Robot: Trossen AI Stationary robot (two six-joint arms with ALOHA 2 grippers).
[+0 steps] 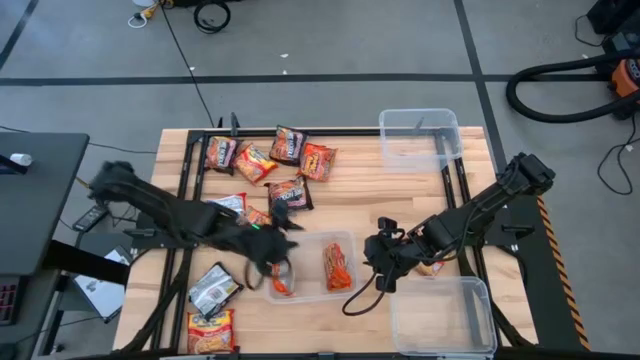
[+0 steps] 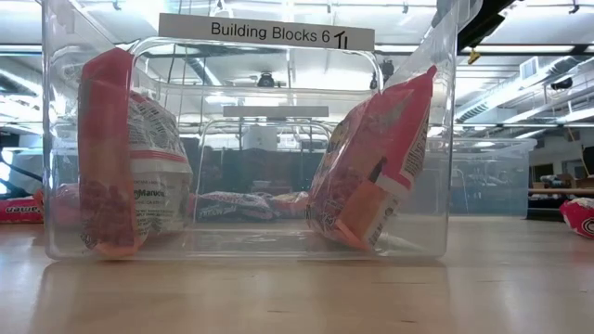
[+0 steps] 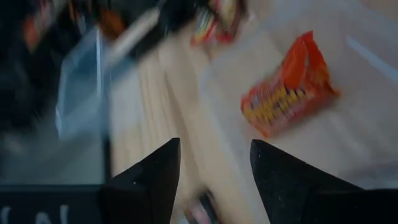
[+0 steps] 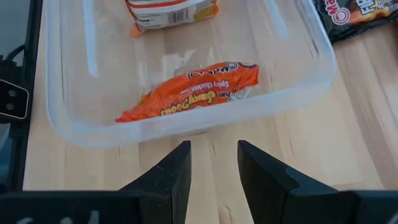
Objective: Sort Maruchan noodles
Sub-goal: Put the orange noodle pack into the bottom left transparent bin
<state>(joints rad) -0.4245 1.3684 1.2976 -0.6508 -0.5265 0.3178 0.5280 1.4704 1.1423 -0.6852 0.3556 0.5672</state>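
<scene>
A clear middle bin [image 1: 348,240] holds two orange-red noodle packets [image 1: 337,265] [image 1: 281,285]. In the low view, one packet [image 2: 111,153] stands on edge against the bin's left wall and the other [image 2: 376,158] leans on its right wall. My left gripper [image 1: 272,266] hovers open over the bin's left end, with nothing between its fingers [image 3: 214,168]. One orange packet [image 3: 289,87] lies ahead of it. My right gripper [image 1: 381,256] is open [image 4: 213,162] just outside the bin's right wall, facing the orange packet [image 4: 186,93].
Several more packets lie on the table: a row near the far edge [image 1: 254,162] [image 1: 318,160], a dark one mid-table [image 1: 290,193] with a white-and-red one and an orange one beside it, and two near the front left corner [image 1: 214,290] [image 1: 210,330]. Clear bins stand at far right [image 1: 420,138] and near right [image 1: 442,315].
</scene>
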